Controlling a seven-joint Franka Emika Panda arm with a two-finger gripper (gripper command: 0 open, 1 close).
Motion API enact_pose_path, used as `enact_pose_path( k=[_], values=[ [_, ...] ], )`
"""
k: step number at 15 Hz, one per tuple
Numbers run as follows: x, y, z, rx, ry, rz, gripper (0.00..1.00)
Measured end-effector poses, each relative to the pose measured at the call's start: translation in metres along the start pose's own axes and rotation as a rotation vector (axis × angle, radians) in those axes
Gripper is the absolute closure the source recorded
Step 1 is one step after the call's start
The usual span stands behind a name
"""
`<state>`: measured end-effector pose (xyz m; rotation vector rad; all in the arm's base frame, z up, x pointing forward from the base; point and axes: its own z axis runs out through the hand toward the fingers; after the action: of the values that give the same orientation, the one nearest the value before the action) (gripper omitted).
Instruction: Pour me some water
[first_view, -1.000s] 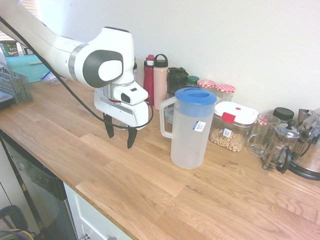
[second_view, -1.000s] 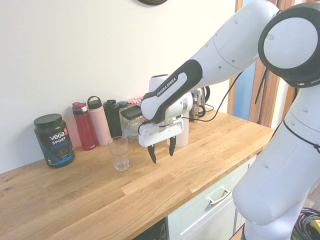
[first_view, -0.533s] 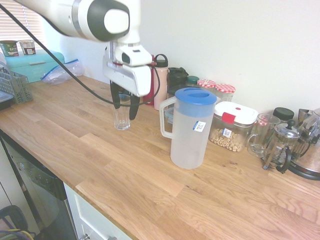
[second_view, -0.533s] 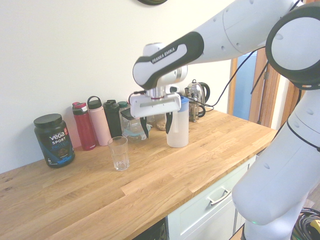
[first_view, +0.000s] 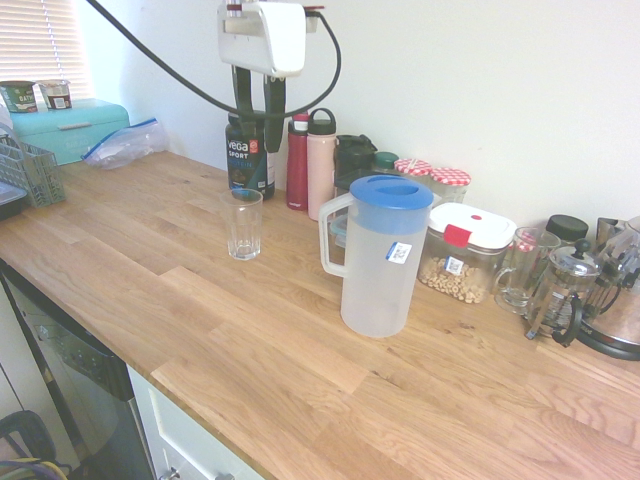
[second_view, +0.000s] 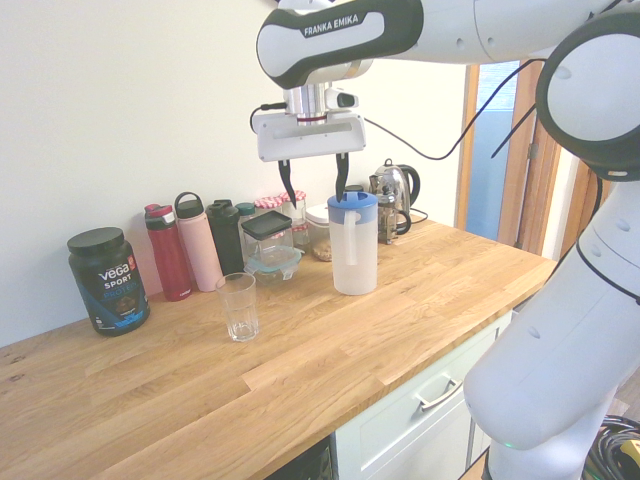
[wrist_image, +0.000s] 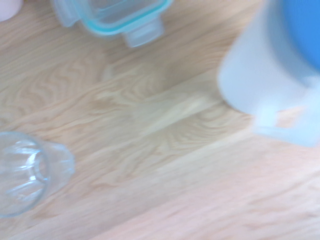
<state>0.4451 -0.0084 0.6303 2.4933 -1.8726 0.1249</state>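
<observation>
On the far left of the first exterior view a grey dish rack (first_view: 30, 170) sat at the end of my wooden table (first_view: 250, 340), with a mint bread box (first_view: 70, 128) and a clear plastic bag (first_view: 122, 143) behind it by the wall. Next came the empty glass (first_view: 243, 223), upright and alone on bare wood. My tool (first_view: 258, 98) hung high above the table, above and a little in front of the glass, pointing straight down with its two dark fingers spread wide and nothing between them. Behind the glass, along the wall, stood a black protein tub (first_view: 250, 155), a red bottle (first_view: 298, 160) and a pink bottle (first_view: 321, 163), close together. To the right of the glass, well apart from it, stood the water pitcher (first_view: 380, 258), frosted with a blue lid, its handle turned toward the glass; I could not tell its water level. Behind the pitcher was a clear container of cereal (first_view: 466, 255) with a white lid, then a glass mug (first_view: 522, 270), a French press (first_view: 565, 292) and, at the right edge, a kettle (first_view: 620, 300).

In the wrist view the glass (wrist_image: 25, 172), the pitcher (wrist_image: 280, 75) and a teal-rimmed container (wrist_image: 120, 17) all showed from above, blurred.
</observation>
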Motion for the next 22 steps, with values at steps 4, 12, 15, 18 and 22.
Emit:
enact_pose_path(
  k=[4,12,15,18,22],
  values=[
    [0.043,0.020,0.000,-0.035,-0.001,0.087,0.00],
    [0.087,0.036,0.057,-0.049,-0.034,0.144,0.00],
    [0.099,0.025,0.075,-0.039,-0.038,0.136,0.00],
    [0.106,0.007,0.102,-0.035,-0.057,0.124,0.00],
    [0.111,-0.010,0.125,-0.017,-0.061,0.110,1.00]
  ],
)
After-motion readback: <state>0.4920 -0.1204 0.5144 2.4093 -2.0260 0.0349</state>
